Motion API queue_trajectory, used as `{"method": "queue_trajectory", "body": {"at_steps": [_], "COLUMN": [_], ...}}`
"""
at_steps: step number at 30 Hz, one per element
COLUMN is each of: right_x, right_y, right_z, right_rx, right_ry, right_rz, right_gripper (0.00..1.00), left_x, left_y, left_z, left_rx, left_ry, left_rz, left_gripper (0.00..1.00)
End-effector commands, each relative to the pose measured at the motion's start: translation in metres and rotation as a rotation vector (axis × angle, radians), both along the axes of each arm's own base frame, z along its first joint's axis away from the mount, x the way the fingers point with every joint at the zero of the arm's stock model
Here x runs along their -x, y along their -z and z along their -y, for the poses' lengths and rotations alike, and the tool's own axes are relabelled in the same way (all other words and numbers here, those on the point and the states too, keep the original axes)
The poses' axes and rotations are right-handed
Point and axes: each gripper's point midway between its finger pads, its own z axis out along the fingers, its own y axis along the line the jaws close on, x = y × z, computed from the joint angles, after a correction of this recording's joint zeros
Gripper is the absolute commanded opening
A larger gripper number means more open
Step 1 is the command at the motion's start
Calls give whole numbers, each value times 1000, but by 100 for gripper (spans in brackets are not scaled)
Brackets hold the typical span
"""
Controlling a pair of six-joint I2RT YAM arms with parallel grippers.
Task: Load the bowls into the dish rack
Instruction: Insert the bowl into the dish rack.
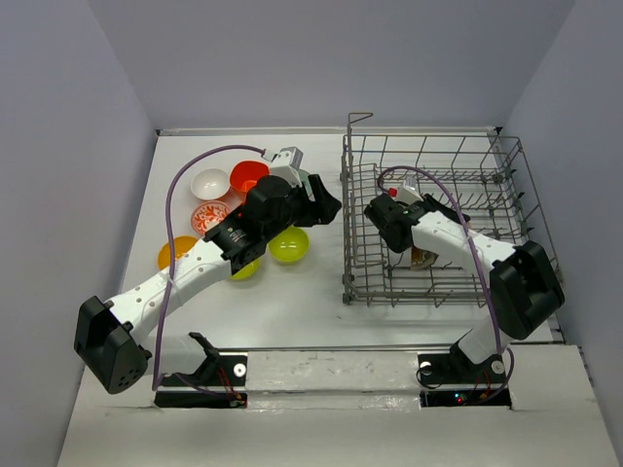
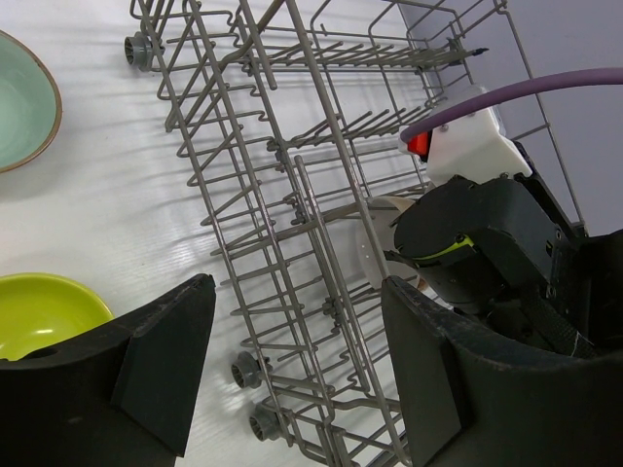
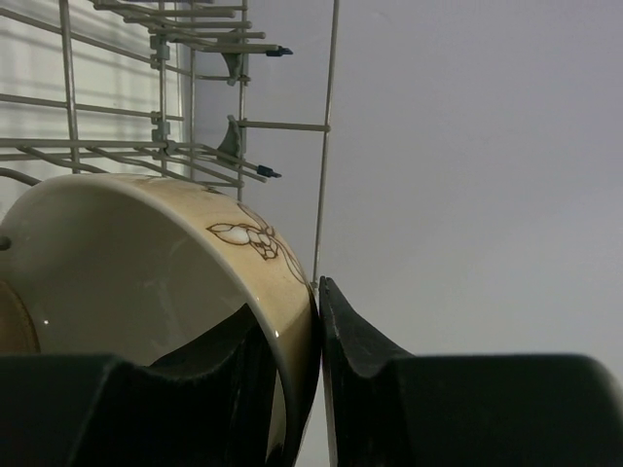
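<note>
A cream bowl point(image 3: 127, 263) with a brown flower drawing stands on edge inside the grey wire dish rack point(image 1: 347, 224), low among the tines point(image 2: 375, 248). My right gripper point(image 3: 292, 302) is opening around its rim, one finger inside and one outside. Out on the table, left of the rack, my left gripper point(image 1: 326, 206) hangs open and holds nothing point(image 2: 294, 287). Behind it lie loose bowls: white point(image 1: 209, 182), red-orange point(image 1: 248, 176), red-patterned point(image 1: 208, 217), orange point(image 1: 175, 251) and lime green point(image 1: 289, 244). A pale teal bowl point(image 2: 19, 102) shows in the left wrist view.
The rack's tall left wall point(image 2: 292, 195) stands between my left gripper and the right arm's wrist point(image 2: 477, 243). Purple cables loop over both arms. Grey walls close in the table on three sides. Bare white table lies between the bowls and the rack.
</note>
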Motion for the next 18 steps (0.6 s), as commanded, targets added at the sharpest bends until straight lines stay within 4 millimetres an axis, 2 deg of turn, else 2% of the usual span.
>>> {"method": "queue_trajectory", "body": {"at_steps": [1, 5, 18], "right_x": [-5, -6, -7], "right_y": [6, 8, 13], "right_z": [-10, -15, -18], "right_rx": [-93, -115, -143], "right_ry": [-12, -16, -11], "right_rz": [17, 22, 7], "right_gripper": [30, 35, 41], "left_x": [-1, -1, -2], "left_y": [-4, -5, -3], "left_z": [0, 0, 0], "left_rx": [10, 12, 11], "left_ry": [12, 12, 9], "left_rz": [30, 32, 29], "left_gripper": [78, 77, 78]}}
